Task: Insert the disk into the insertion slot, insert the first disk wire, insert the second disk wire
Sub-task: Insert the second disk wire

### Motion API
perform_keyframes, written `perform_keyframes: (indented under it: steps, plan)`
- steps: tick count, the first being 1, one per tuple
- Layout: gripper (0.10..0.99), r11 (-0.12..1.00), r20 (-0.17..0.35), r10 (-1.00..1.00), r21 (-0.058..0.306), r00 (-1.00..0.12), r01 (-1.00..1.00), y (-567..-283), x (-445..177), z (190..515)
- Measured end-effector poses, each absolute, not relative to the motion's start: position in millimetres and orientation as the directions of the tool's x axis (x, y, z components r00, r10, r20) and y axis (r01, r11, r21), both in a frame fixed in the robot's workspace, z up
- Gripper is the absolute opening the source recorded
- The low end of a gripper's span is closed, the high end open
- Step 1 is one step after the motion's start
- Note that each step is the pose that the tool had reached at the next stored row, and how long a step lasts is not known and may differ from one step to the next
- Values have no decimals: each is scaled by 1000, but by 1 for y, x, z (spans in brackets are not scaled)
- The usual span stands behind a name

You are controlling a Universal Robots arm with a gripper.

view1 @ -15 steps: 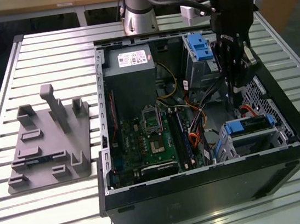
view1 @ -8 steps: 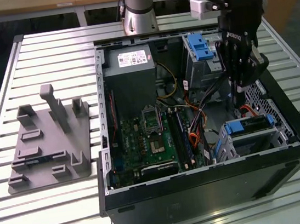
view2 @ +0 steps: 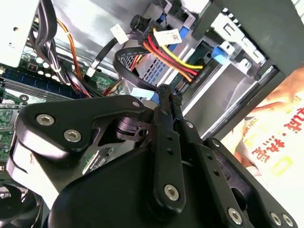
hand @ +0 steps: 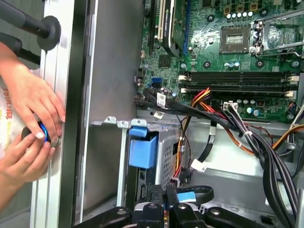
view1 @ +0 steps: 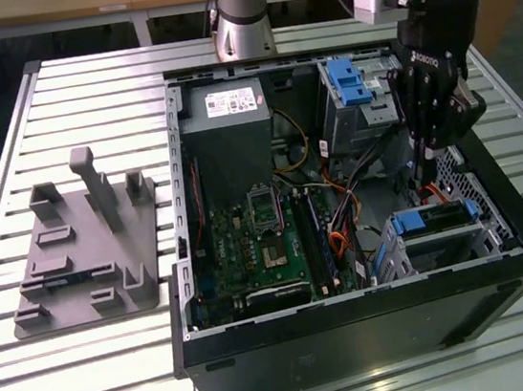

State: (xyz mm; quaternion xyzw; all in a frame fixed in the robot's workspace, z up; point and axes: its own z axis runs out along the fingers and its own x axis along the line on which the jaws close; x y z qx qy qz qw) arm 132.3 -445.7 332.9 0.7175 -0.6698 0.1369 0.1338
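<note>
Disk (view1: 435, 219), a flat silver-grey slab framed by a bright blue plastic carrier, lies seated in the insertion slot (view1: 432, 248), a boxy sheet-metal cage with perforated walls in a corner of the open black computer case (view1: 358, 342). Just above the slot hangs the gripper (view1: 423, 184), all matte black links and silver screw heads. In the second wrist view its two slim fingers (view2: 164, 102) are drawn together with barely a gap, and whether anything thin is pinched between them cannot be told. Crowding the slot's open end is a bundle of red, yellow, orange and black wires (view2: 166, 52) running to a dark connector. A glossy black cable with a pale blue tag (view2: 142, 92) loops right beside the fingertips. Next to the slot, on the case floor, lies the green motherboard (view1: 258, 244), studded with sockets and long dark memory rails. Beyond the slot stands a taller silver bay with a blue latch (view1: 353, 82). Farther from the slot sits a boxy grey power supply (view1: 224, 128). In the first wrist view, a person's hands (hand: 33, 102) rest just outside the case wall nearest the slot, pinching a small blue and black item. Well apart from the slot, outside the case, a matte grey moulded fixture (view1: 85, 248) with upright posts lies on the ribbed aluminium table (view1: 64, 86).
</note>
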Motion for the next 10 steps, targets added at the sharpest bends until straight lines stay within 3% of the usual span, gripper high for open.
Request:
perform_keyframes:
  steps: [4,10]
  plan:
    - [149,-64,359,-931,8,63,-998,-448,133,333]
    - [149,-62,293,-954,3,61,-998,-450,133,334]
